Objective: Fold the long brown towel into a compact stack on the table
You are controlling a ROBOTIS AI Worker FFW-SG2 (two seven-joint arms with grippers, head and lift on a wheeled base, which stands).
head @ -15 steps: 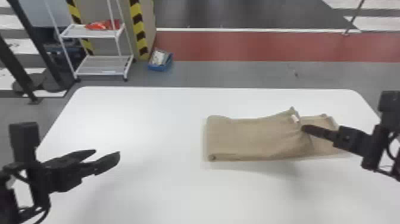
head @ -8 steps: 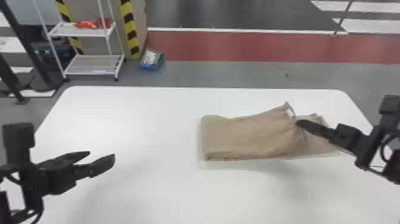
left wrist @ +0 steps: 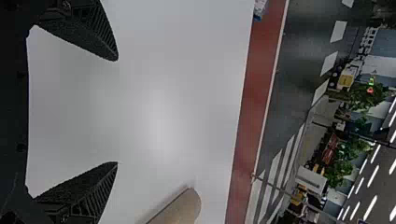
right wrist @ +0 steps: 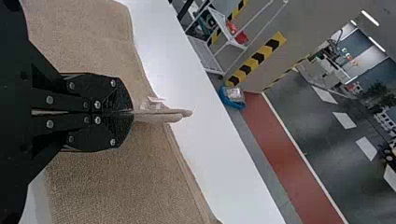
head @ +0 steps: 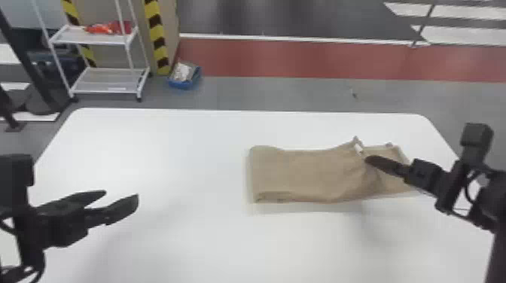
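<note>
The brown towel (head: 308,173) lies folded on the right half of the white table (head: 188,233), its upper layer raised in a ridge near a white tag. At that ridge is my right gripper (head: 371,160); in the right wrist view the same gripper (right wrist: 128,112) is shut on the towel (right wrist: 116,186), pinching a fold beside the tag. Away at the table's left, my left gripper (head: 122,199) stands open. In the left wrist view the left gripper (left wrist: 116,112) has nothing between its parted fingers, and a rounded end of the towel (left wrist: 184,207) shows farther off.
Beyond the table's back edge stand a white shelf rack (head: 109,81) holding red items and a blue bin (head: 184,77) on the floor. A striped yellow-and-black post (head: 156,35) rises beside the rack.
The whole head view has shifted slightly, table and towel drifting left in it. The right gripper keeps its hold at the towel's ridge. The left gripper remains open at the left.
</note>
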